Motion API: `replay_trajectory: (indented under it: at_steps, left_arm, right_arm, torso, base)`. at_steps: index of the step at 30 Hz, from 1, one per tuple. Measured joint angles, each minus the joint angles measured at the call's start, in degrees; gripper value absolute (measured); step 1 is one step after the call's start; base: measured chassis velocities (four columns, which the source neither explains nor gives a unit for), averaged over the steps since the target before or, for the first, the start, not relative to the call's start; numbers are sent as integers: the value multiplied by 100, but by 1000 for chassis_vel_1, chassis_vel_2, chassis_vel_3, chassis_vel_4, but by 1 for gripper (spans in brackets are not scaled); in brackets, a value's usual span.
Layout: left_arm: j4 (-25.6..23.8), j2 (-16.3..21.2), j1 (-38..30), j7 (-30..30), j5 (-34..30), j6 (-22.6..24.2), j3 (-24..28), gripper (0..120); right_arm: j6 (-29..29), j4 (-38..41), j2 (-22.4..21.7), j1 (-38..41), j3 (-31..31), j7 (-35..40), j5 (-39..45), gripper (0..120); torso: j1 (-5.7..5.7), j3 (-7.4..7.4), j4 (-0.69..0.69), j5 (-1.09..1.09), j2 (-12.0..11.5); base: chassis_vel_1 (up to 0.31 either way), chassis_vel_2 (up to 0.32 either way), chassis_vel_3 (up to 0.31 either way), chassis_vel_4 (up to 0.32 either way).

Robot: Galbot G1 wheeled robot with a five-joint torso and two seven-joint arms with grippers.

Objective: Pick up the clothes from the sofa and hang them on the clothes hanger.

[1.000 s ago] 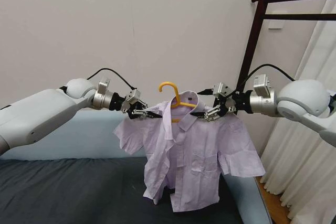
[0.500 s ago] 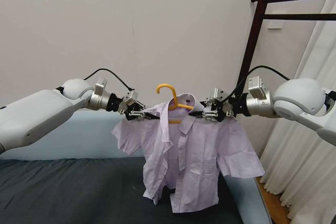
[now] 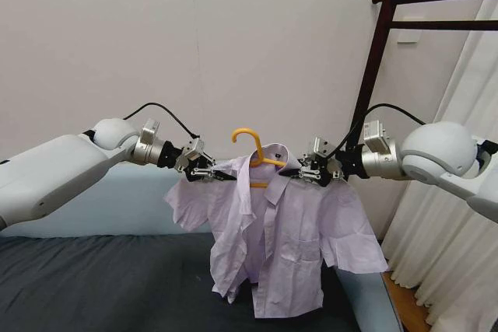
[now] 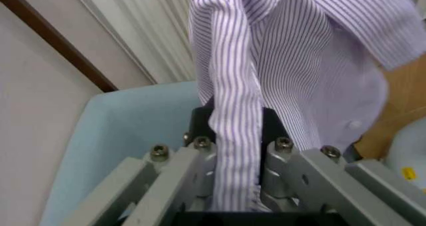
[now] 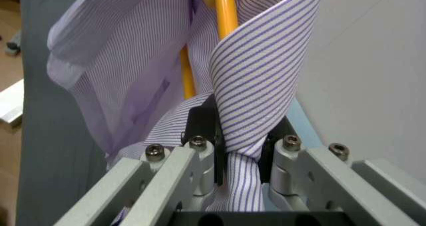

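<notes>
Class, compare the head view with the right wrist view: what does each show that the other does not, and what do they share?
Head view: the left gripper clamping one shoulder, and the dark wooden rack. Right wrist view: fine purple stripes, folded between black finger pads. Shared: the shirt, the yellow hanger, the right gripper shut on cloth.

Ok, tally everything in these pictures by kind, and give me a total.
shirt: 1, striped lilac
yellow hanger: 1
Robot hands: 2, left hand and right hand, each shut on the shirt
wooden rack: 1
sofa: 1
Total: 6
</notes>
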Motion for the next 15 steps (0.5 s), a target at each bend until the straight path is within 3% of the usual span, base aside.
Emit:
replay_trajectory:
  at_steps: [9, 11, 15]
  left_arm:
    - [235, -54, -64, -317, 202, -318, -104, 43]
    - [218, -29, -86, -468, 206, -399, -137, 54]
    - [165, 38, -76, -765, 214, -500, -241, 68]
  right_arm:
    - [-106, 238, -248, -345, 290, 354, 255, 10]
    - [-295, 345, -329, -520, 490, 551, 368, 10]
    - [-742, 532, -404, -874, 901, 1042, 722, 10]
  torso:
    - [0, 0, 0, 1, 0]
    - [0, 0, -2, 1, 0]
    - [0, 0, -1, 1, 0]
  base:
    - [0, 0, 0, 0]
    - [0, 0, 0, 0]
    - [0, 0, 0, 0]
